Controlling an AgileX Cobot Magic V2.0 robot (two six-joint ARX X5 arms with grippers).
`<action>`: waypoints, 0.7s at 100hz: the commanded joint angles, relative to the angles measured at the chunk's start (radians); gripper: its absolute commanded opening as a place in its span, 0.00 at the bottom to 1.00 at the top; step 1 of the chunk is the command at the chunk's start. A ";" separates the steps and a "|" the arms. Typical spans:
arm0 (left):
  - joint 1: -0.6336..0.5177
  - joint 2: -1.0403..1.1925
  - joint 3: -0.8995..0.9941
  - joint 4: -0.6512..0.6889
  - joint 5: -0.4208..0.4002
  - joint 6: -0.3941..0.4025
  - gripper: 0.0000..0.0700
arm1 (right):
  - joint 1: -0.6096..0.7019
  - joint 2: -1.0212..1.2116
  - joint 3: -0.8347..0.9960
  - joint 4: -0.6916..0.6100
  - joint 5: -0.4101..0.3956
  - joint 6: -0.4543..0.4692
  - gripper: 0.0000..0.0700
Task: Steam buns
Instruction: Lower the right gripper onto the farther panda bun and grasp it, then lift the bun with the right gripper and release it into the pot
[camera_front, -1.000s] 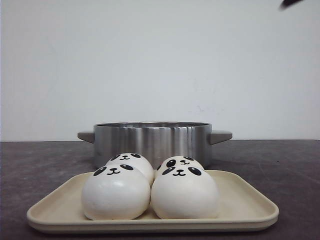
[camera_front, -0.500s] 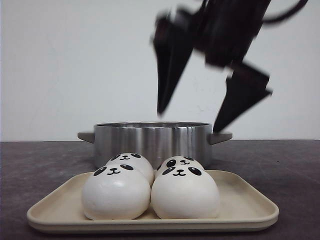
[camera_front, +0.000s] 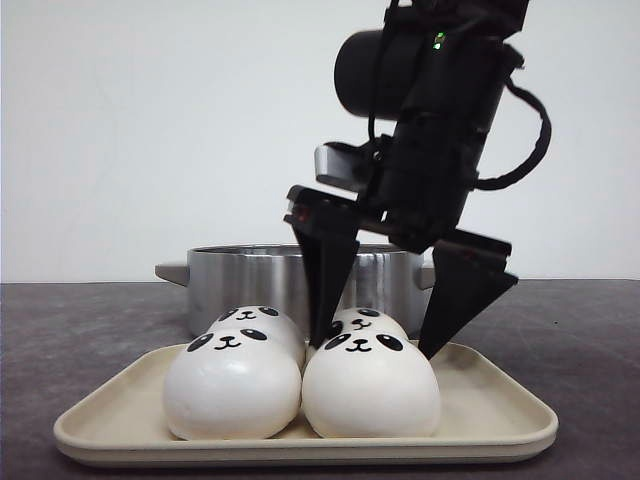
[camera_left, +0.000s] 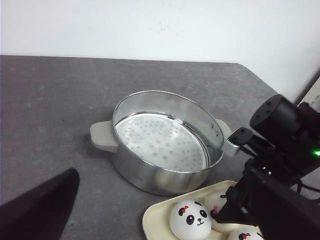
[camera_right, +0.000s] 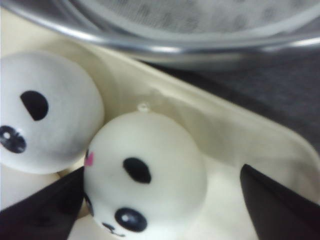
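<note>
Four white panda-faced buns sit on a cream tray (camera_front: 500, 405): front left (camera_front: 232, 385), front right (camera_front: 370, 390), back left (camera_front: 268, 325) and back right (camera_front: 372, 321). My right gripper (camera_front: 377, 345) is open and low over the tray, one finger on each side of the back right bun (camera_right: 145, 175), with a gap to each finger. Its neighbour bun (camera_right: 45, 120) lies beside it. Behind the tray stands a steel steamer pot (camera_front: 250, 280), empty, with a perforated plate (camera_left: 160, 142) inside. Both fingers of my left gripper show, wide apart, high above the table.
The pot has grey handles (camera_front: 172, 272) on both sides. In the left wrist view the black right arm (camera_left: 280, 160) hangs over the tray (camera_left: 155, 222), by the pot's rim. Dark grey tabletop (camera_left: 55, 100) surrounds the pot, with a white wall behind.
My right arm has dropped from above the front view down to the tray. Its open fingers went from above the pot rim to either side of the back right bun.
</note>
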 joint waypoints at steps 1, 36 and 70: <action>-0.003 0.003 0.013 0.010 0.002 0.007 0.89 | 0.010 0.029 0.016 -0.017 0.013 -0.006 0.56; -0.003 0.003 0.013 0.009 0.002 0.007 0.89 | 0.015 -0.007 0.067 -0.086 -0.024 -0.030 0.01; -0.003 0.009 0.013 0.011 0.002 0.007 0.89 | 0.061 -0.154 0.509 -0.272 0.032 -0.164 0.01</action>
